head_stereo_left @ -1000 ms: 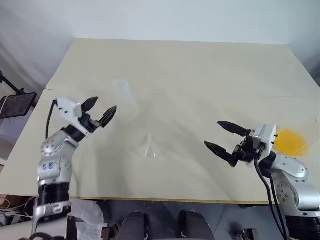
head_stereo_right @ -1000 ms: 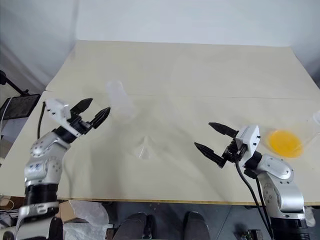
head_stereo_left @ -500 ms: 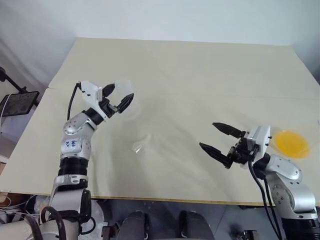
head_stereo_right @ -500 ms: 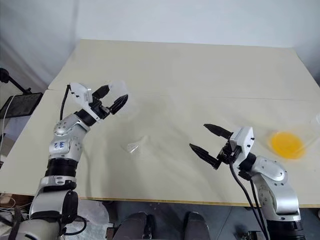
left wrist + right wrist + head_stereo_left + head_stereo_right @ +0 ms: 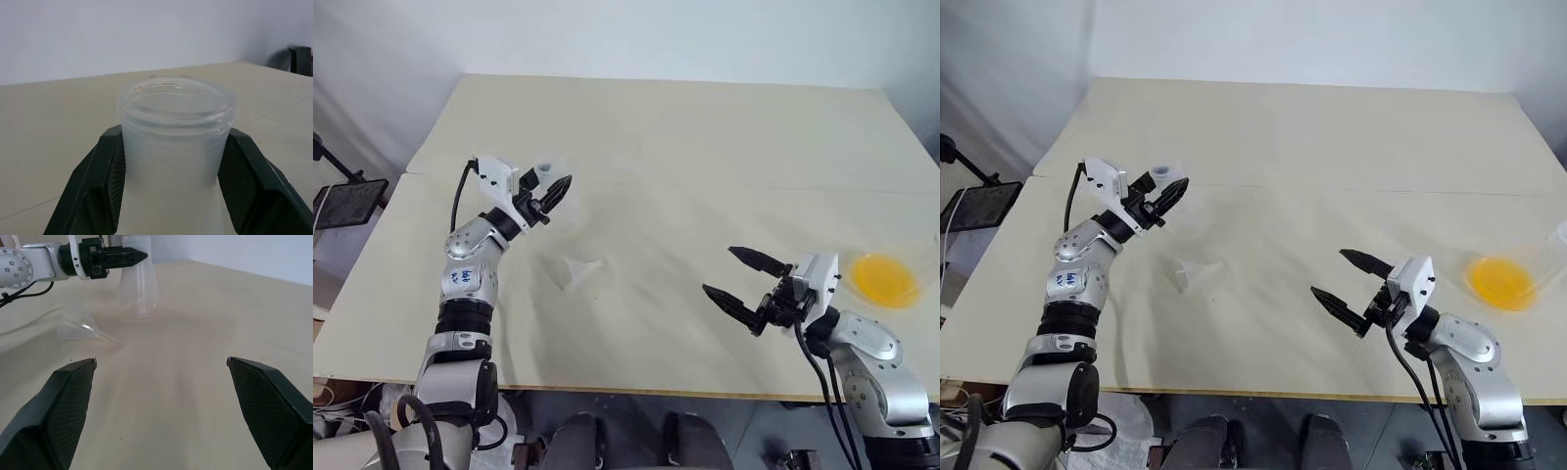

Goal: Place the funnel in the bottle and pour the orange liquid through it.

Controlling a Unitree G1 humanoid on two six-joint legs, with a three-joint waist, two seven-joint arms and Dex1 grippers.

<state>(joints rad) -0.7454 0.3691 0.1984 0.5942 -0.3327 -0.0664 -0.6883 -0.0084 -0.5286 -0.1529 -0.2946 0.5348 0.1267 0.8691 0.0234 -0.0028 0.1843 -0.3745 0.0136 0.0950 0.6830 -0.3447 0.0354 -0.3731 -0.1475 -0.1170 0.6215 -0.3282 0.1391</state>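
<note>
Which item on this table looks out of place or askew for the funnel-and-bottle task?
The funnel lies tipped on its side on the table, spout pointing sideways, apart from the upright bottle. It should stand in the bottle's neck. Nothing looks spilled: the orange liquid sits contained at the table's right edge.

The bottle's (image 5: 173, 147) base is cut off at the left wrist view's edge. The container holding the orange liquid (image 5: 885, 279) is too faint to make out.
</note>
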